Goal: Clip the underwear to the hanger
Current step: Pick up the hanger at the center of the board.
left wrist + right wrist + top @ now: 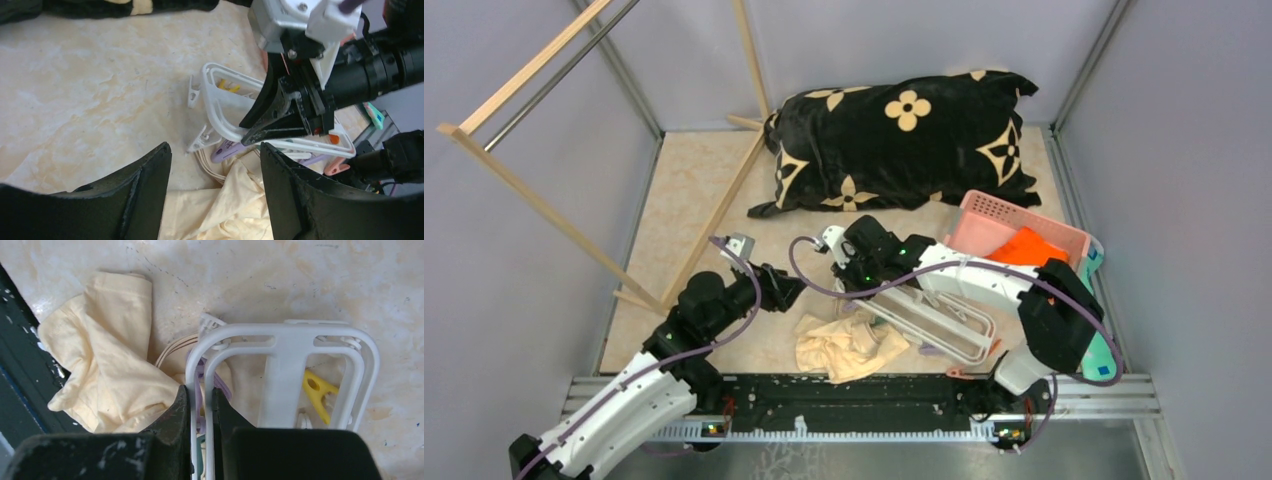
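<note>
The cream underwear (849,348) lies crumpled on the table just in front of the arms' bases. The white hanger (944,322) is held up off the table beside it, its left end over the fabric's edge. My right gripper (201,392) is shut on the hanger's (280,335) two thin side rails, with the underwear (110,365) to its left. A yellow clip (317,390) and a purple clip (225,149) hang under the frame. My left gripper (215,150) is open, its fingers wide apart above bare table behind the underwear (225,200) and holding nothing, close beside the right gripper's fingers (265,117).
A black cushion with gold flowers (904,140) lies at the back. A pink basket (1004,225) holding an orange cloth (1029,245) stands at the right. A wooden rack (544,210) leans at the left. A black rail (854,395) runs along the near edge.
</note>
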